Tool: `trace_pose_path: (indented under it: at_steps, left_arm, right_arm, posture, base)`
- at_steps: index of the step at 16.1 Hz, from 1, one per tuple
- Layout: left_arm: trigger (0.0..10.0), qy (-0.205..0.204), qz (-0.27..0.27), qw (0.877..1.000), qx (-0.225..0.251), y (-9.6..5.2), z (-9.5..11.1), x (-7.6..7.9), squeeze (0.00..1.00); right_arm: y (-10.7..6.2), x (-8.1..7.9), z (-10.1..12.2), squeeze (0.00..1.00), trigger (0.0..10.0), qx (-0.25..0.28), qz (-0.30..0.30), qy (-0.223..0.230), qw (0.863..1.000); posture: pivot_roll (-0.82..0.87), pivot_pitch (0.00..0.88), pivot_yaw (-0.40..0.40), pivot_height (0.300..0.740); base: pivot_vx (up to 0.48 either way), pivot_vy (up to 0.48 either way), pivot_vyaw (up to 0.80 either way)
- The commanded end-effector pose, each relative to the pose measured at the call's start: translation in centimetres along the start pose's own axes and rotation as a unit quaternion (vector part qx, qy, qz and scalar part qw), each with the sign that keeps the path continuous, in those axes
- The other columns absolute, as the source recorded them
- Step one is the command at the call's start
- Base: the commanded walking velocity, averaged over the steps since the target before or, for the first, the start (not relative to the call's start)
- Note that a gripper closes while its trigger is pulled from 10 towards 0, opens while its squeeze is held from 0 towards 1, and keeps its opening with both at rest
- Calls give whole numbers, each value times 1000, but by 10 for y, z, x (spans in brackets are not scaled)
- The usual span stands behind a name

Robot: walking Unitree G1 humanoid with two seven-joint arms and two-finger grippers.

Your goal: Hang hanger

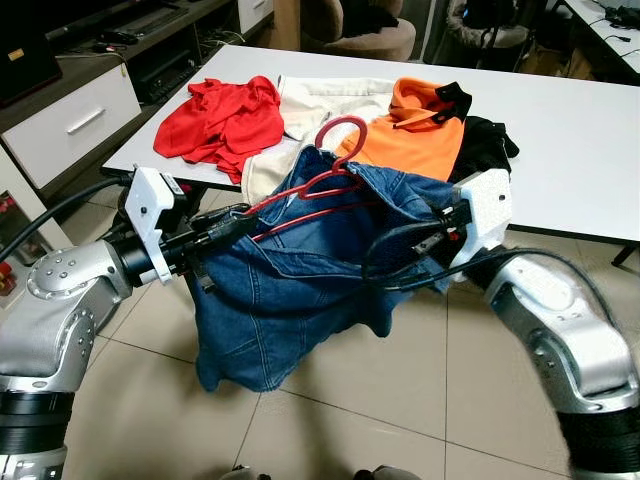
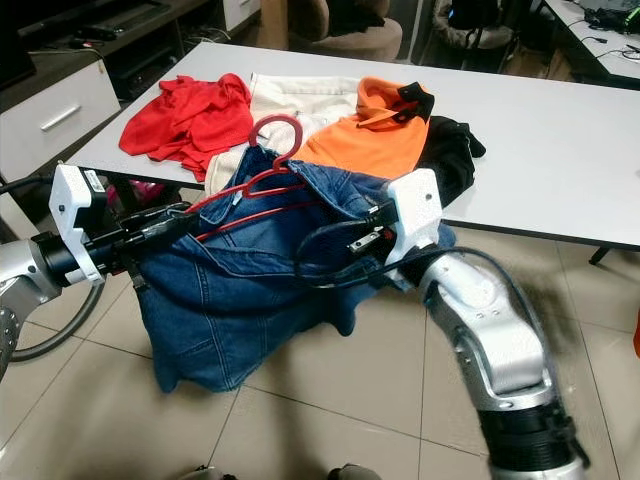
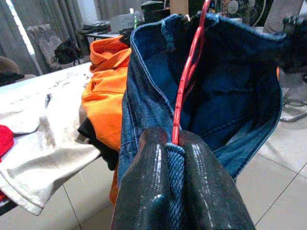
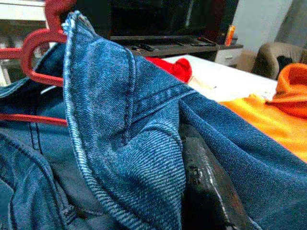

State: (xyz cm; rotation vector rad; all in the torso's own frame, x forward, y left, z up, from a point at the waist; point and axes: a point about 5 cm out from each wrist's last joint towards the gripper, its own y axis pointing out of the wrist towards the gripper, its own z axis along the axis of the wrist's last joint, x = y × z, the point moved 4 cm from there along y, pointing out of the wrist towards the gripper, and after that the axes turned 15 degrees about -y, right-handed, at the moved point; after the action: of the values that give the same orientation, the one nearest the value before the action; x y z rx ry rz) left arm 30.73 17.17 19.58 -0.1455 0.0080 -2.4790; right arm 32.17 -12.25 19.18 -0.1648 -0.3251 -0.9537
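Jeans [image 1: 290, 290] and red hanger [image 1: 330, 160] are pinched by left gripper [image 1: 225, 228]; right gripper [image 1: 440, 222], grip hidden, should keep the waistband taut.

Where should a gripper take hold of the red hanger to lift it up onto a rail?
Probably the neck just under the hook of the red hanger, coming from above on the table side. The hook stands clear of the denim garment, while its arms are buried in the cloth that the left gripper and right gripper hold.
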Motion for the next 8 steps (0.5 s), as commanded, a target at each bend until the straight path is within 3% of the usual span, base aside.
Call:
trace_pose_path:
  at_steps: [1,2,3,4,8]
  left_arm:
    - [0,26,-18,999,0,5,6,5,0]
    - [0,31,-22,999,1,7,6,6,0]
    - [0,30,-24,999,2,8,6,7,0]
    - [0,30,-28,999,1,9,7,7,0]
    - [0,35,-33,999,0,13,8,5,0]
  right_arm:
    - [-2,1,22,0,10000,33,33,-33,998]
    - [-4,2,24,0,10000,36,48,-40,997]
    - [-5,3,25,914,10000,38,54,-42,997]
    - [-6,5,27,1000,10000,39,57,-46,997]
    - [-11,15,40,1000,10000,53,69,-61,994]
  posture:
    - [-183,0,17,740]
    - [-183,0,17,740]
    - [-184,0,15,740]
    - [-184,0,11,740]
    - [-185,0,11,740]
  base:
    - [0,0,0]
    - [0,0,0]
    - [0,0,0]
    - [0,0,0]
    - [0,0,0]
